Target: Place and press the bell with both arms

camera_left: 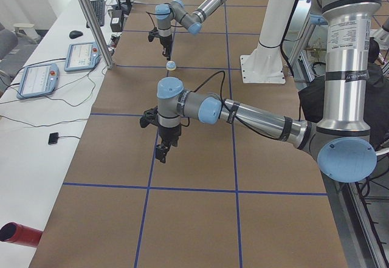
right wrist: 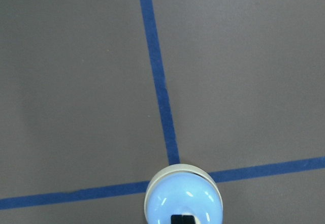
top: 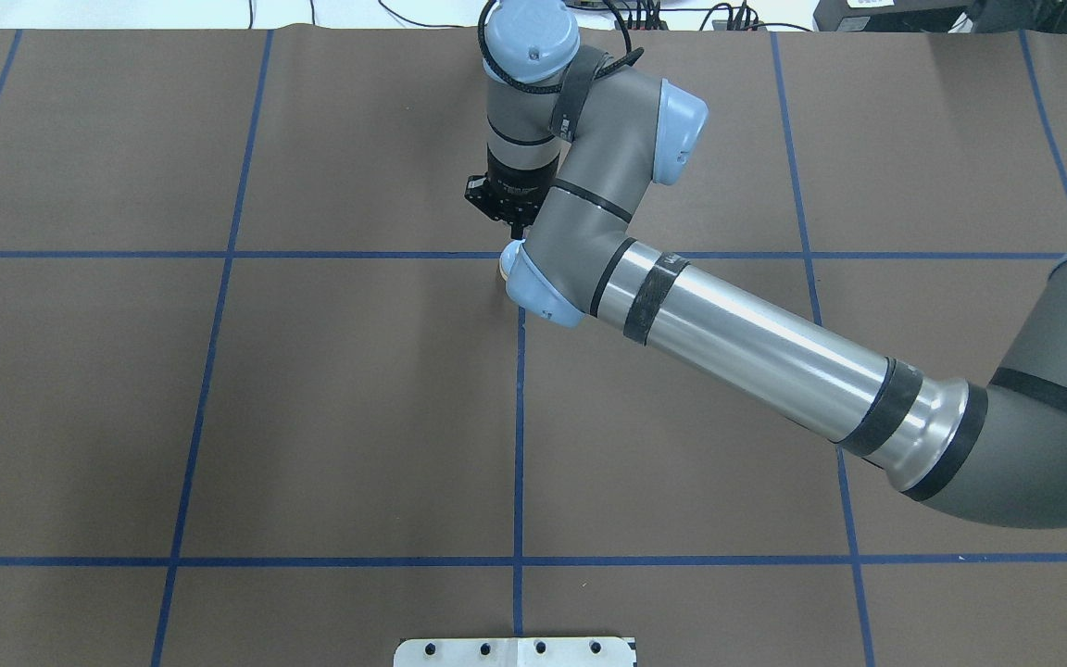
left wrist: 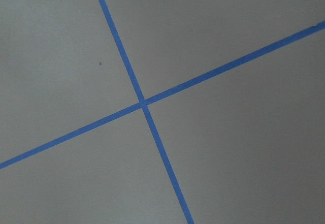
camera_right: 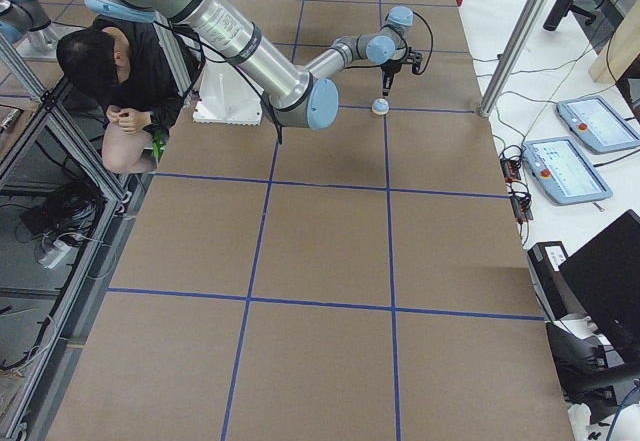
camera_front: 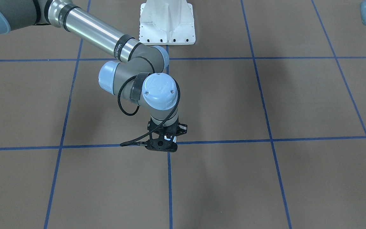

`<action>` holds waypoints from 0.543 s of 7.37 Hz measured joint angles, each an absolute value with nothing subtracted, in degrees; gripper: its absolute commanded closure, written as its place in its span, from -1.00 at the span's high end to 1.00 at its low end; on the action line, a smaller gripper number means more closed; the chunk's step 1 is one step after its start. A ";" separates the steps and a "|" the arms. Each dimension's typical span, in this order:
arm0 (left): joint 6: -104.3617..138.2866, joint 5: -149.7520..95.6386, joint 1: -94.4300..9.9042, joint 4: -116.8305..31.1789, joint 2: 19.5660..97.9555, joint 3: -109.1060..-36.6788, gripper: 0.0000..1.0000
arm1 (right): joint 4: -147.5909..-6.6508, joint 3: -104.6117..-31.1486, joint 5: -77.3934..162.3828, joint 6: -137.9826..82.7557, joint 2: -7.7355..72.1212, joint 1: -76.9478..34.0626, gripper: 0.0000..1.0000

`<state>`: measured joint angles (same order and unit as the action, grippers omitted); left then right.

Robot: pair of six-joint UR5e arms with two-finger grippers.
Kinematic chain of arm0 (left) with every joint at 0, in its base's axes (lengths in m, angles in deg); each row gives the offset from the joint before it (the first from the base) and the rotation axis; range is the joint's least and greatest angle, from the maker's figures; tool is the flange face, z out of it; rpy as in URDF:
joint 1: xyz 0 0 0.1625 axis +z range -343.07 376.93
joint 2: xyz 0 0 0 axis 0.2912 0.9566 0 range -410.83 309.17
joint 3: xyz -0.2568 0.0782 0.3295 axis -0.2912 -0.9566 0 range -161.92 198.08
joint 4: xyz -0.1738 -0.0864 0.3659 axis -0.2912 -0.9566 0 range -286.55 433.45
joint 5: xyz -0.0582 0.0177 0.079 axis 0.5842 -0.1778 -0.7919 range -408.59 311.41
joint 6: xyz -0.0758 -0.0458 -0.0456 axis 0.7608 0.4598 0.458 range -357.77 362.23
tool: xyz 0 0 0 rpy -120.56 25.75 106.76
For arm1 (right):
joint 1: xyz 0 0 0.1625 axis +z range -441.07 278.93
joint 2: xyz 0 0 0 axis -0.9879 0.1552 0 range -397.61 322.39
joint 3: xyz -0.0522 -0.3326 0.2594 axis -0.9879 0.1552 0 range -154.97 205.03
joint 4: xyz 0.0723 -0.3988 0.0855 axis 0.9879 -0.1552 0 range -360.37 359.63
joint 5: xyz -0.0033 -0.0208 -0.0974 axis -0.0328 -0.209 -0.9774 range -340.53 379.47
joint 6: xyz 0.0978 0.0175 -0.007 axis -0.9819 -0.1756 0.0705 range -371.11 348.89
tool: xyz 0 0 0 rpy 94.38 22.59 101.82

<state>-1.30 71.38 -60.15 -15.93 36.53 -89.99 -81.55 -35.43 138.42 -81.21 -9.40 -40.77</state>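
The bell, a light-blue dome with a cream rim, stands on the brown table at a crossing of blue tape lines. It also shows in the side views as the bell and the bell. My right gripper hangs straight over its top, fingertips together and shut, hiding the button; I cannot tell if they touch. From overhead the right gripper points down and the wrist covers most of the bell. My left gripper hovers over another tape crossing far from the bell; it is open.
The white pedestal base is bolted at the table's robot side. A person crouches beside the table. Two teach pendants and cables lie on the side bench, and a red cylinder lies near a corner.
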 measured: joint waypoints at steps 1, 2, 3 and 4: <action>-1.34 71.40 -60.16 -15.93 36.51 -90.06 1.00 | -82.83 -38.26 140.18 -81.43 -9.06 -39.45 1.00; -1.36 71.64 -60.34 -15.93 36.38 -90.14 1.00 | -85.43 -42.97 141.29 -81.28 -7.33 -37.99 1.00; -1.43 73.19 -61.31 -16.10 35.64 -90.17 1.00 | -87.98 -49.48 141.96 -80.42 -3.48 -36.29 1.00; -2.70 76.05 -63.35 -16.22 34.34 -90.18 1.00 | -90.31 -56.89 142.31 -77.99 2.00 -34.50 1.00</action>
